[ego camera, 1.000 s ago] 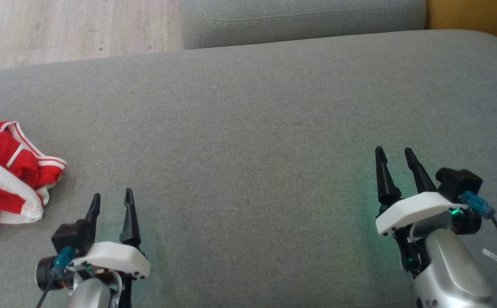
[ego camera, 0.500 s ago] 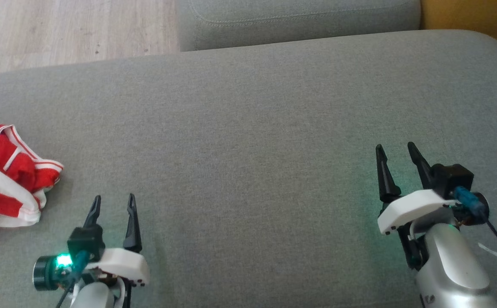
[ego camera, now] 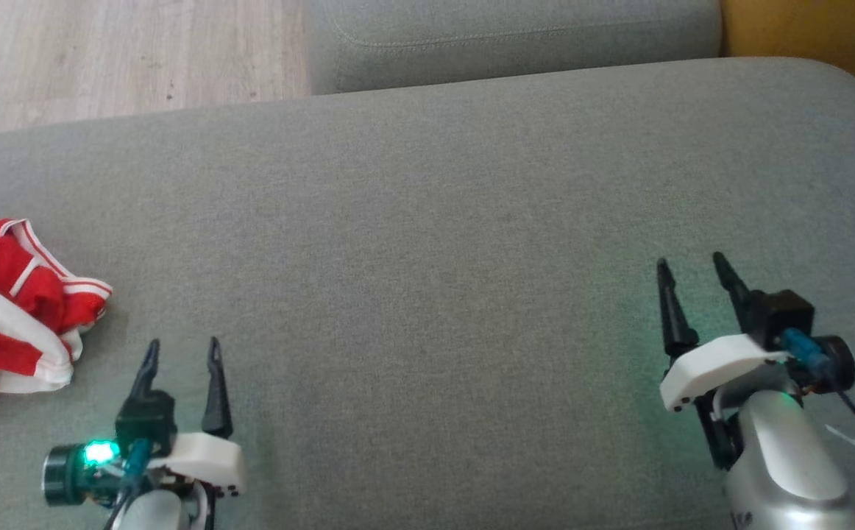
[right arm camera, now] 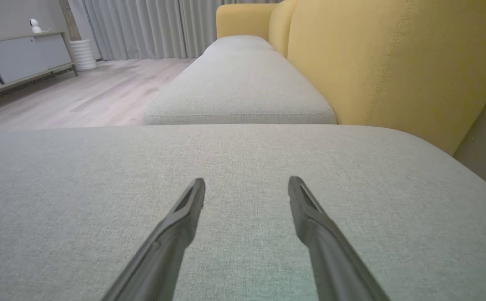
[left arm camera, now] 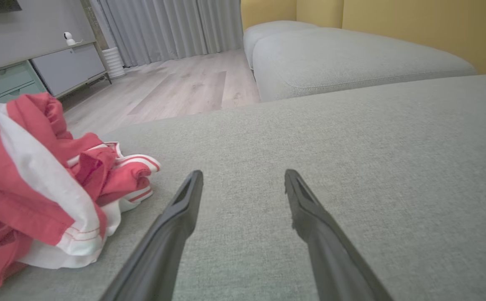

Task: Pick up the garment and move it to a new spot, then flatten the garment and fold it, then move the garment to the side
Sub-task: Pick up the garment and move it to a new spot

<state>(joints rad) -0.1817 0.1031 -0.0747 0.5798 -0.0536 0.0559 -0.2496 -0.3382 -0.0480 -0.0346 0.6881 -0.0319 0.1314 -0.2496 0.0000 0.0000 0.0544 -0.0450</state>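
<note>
1. L gripper (ego camera: 183, 342): nearest, low over grey seat cushion (ego camera: 427, 221). Fingers spread, nothing btwn them, tips pointing away from robot.
2. R gripper (ego camera: 691, 259): well apart to right of L, slightly further fwd. Fingers spread, nothing held, bare cushion beneath.
3. Garment (ego camera: 15, 316): red w/ white panels & striped trim, crumpled heap on cushion. Near L gripper, to its left & a bit ahead of its tips, not touching. Bunched & part cut off by frame edge, so long axis can't be told. One striped hem end sticks out toward L gripper's side.
4. Second grey cushion (ego camera: 508, 37): beyond, ahead of both grippers.
5. Yellow backrest (right arm camera: 393, 62): ahead-right of R gripper.
6. Wood floor (ego camera: 104, 51), grey curtains (left arm camera: 163, 25), low cabinet (left arm camera: 67, 62): furthest, ahead-left of L gripper.
</note>
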